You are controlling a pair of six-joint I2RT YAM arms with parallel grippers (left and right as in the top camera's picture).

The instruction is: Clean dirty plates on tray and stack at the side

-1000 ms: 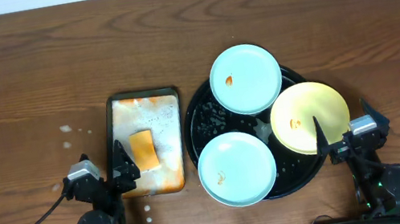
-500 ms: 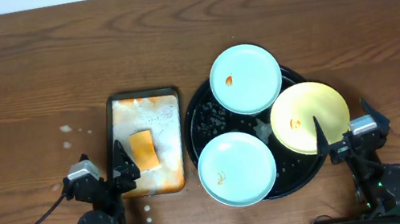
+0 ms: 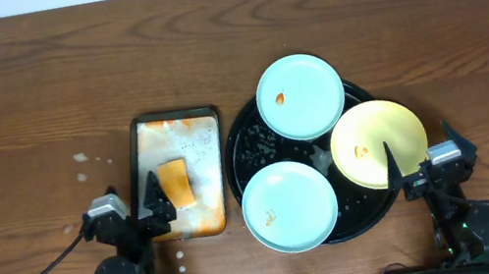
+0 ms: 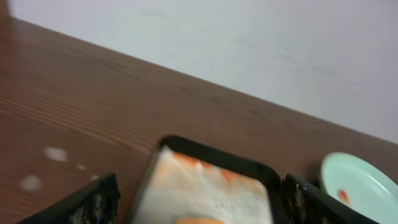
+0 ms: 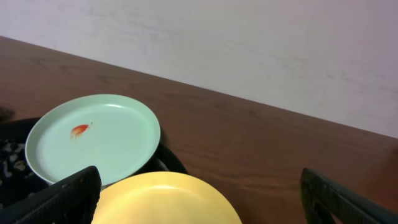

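Three plates lie on the round black tray [image 3: 251,146]: a mint-blue plate [image 3: 300,97] at the back with an orange speck, a mint-blue plate [image 3: 289,206] at the front, and a pale yellow plate [image 3: 377,144] at the right. My left gripper [image 3: 132,208] is open at the near end of the foamy pan, empty. My right gripper [image 3: 422,155] is open at the yellow plate's near right edge, empty. The right wrist view shows the back mint plate [image 5: 93,139] and the yellow plate [image 5: 165,199] between the open fingers [image 5: 205,202].
A rectangular foamy metal pan [image 3: 181,173] with an orange sponge [image 3: 174,183] lies left of the tray; it shows in the left wrist view [image 4: 208,186]. Small white foam spots [image 3: 81,159] lie on the wooden table left of the pan.
My left gripper has shifted slightly right, toward the pan. The right arm and the plates have not moved.
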